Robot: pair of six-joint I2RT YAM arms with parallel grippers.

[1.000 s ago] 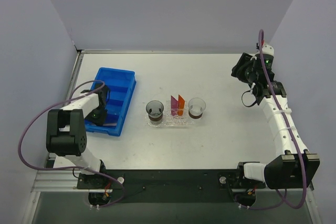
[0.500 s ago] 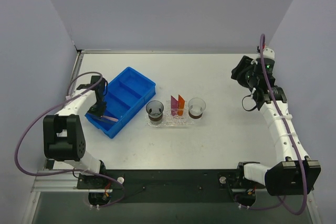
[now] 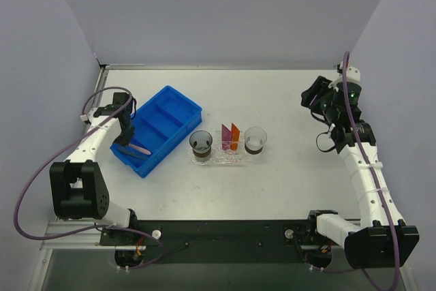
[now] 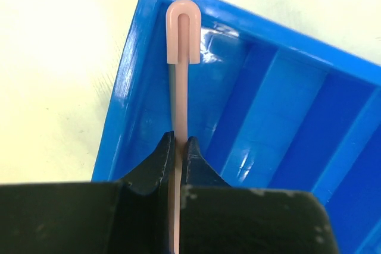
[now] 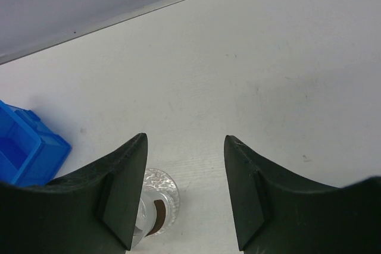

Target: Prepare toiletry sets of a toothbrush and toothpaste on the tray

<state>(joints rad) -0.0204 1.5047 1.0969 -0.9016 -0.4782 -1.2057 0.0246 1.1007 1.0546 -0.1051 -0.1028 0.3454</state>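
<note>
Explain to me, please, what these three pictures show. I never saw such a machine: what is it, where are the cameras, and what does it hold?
These are two robot arms bolted to a white table. One picture looks down from above; the other two come from a camera on each wrist, so the dark shapes at their lower edge are the robot's own fingers. The left gripper is shut on a pale pink toothbrush, held over a blue bin. The right gripper is open and holds nothing. In the middle lies a clear tray with two toothpaste tubes, magenta and orange, between two clear cups.
</note>
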